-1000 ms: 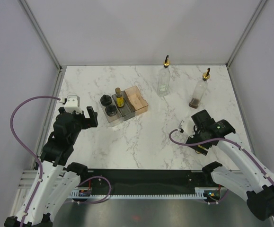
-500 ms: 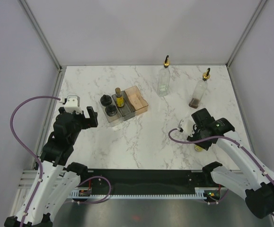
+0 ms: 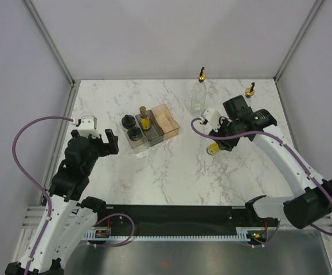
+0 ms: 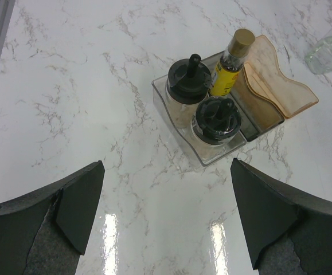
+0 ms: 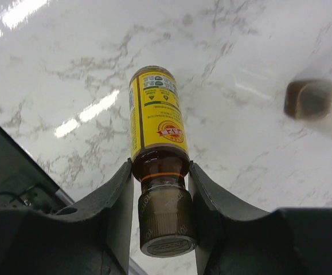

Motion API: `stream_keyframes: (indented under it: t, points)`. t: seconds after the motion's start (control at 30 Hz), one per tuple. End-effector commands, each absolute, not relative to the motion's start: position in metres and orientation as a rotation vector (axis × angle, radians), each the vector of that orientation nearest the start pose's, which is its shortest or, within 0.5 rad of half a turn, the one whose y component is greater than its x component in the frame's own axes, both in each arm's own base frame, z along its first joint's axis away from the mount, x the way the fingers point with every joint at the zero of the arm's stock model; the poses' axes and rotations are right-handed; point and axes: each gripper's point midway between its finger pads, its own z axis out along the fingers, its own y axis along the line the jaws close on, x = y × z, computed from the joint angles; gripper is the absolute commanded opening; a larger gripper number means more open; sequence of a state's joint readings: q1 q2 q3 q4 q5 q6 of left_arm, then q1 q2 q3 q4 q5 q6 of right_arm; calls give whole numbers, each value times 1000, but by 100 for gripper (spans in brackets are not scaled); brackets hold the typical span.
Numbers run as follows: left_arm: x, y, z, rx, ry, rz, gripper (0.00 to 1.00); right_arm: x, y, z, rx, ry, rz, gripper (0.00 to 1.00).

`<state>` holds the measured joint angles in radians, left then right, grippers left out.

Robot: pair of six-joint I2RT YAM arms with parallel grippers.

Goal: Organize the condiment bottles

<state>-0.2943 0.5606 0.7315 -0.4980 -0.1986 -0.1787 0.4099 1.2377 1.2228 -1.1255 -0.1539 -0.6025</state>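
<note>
My right gripper [image 3: 217, 145] is shut on the neck of a small yellow bottle [image 3: 211, 150] with a brown cap and holds it above the table right of centre. In the right wrist view the bottle [image 5: 154, 123] points away between the fingers [image 5: 115, 206]. A second yellow bottle [image 3: 145, 119] stands in the grey bin [image 3: 151, 136]. Two black-lidded jars [image 3: 128, 121] [image 3: 135, 134] sit in the clear bin [image 4: 171, 112]. One tall clear bottle [image 3: 198, 97] stands at the back. Of the other, only the gold spout [image 3: 249, 89] shows behind my right arm. My left gripper [image 3: 100, 140] stands open at the left, empty.
An orange bin [image 3: 166, 121] adjoins the grey one on its right side. White walls close the table at the back and both sides. My right arm reaches across the right half of the table. A blurred brown shape [image 5: 309, 98] shows in the right wrist view.
My right gripper closed on the yellow bottle near the front right, then carried it up and towards the middle of the table. The left arm has not moved.
</note>
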Motion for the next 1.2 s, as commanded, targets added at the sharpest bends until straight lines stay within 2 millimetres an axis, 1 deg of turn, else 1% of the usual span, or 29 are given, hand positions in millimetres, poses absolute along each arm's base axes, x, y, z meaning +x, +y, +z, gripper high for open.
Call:
stream_keyframes:
  t: [0.0,0.03,0.07,0.13,0.17,0.23,0.27,0.33,0.37,0.4,0.43,0.47,0.5,0.53,0.57,0.6,0.63,0.67,0.7,0.73,0.77,0.87,1.03,1.17]
  points:
    - [251,-46,246,-4,1850,-122,100,279,153,215,-1294,2174,254,0]
    - [251,-46,245,-6,1853,-119,100,283,167,219,-1315,2153,259,0]
    - [252,-45,244,-7,1854,-117,100,297,181,224,-1327,2142,256,0]
    - [252,-44,243,-9,1860,-108,100,311,199,230,-1347,2114,217,0]
    - [252,-44,243,-10,1858,-107,100,321,221,234,-1375,2085,217,0]
    - [253,-43,243,-13,1858,-104,100,333,241,240,-1386,2050,207,0]
    - [252,-43,243,-13,1859,-103,100,346,259,245,-1395,2024,195,0]
    - [253,-43,243,-14,1857,-99,100,357,277,249,-1403,1997,185,0]
    - [252,-43,244,-15,1857,-98,100,367,294,250,-1415,1972,177,0]
    - [252,-42,244,-17,1854,-98,100,370,303,251,-1424,1957,169,0]
    - [252,-42,244,-18,1856,-96,100,369,315,250,-1449,1941,166,0]
    - [252,-42,244,-18,1853,-96,100,377,328,247,-1454,1930,158,0]
    - [252,-42,245,-17,1851,-98,100,381,333,244,-1466,1921,130,0]
    - [252,-41,246,-20,1848,-95,100,378,344,240,-1493,1906,121,0]
    - [251,-41,246,-21,1848,-95,100,382,354,235,-1507,1896,114,0]
    - [251,-41,246,-22,1846,-94,100,388,354,233,-1512,1888,52,0]
    - [251,-41,246,-21,1848,-95,100,386,360,229,-1531,1879,35,0]
    - [251,-41,247,-21,1843,-96,100,390,364,223,-1545,1876,16,0]
    - [251,-41,247,-23,1842,-98,100,392,365,219,-1555,1872,-12,0]
    - [251,-42,247,-21,1844,-100,100,391,367,217,-1568,1867,-18,0]
    - [251,-41,247,-21,1844,-100,100,392,368,209,-1581,1877,-25,0]
    - [250,-42,248,-19,1841,-104,100,392,371,199,-1610,1877,-31,1]
    - [250,-42,249,-21,1835,-104,100,387,380,184,-1663,1869,-20,4]
    - [249,-40,250,-26,1831,-99,100,388,383,171,-1689,1876,-38,6]
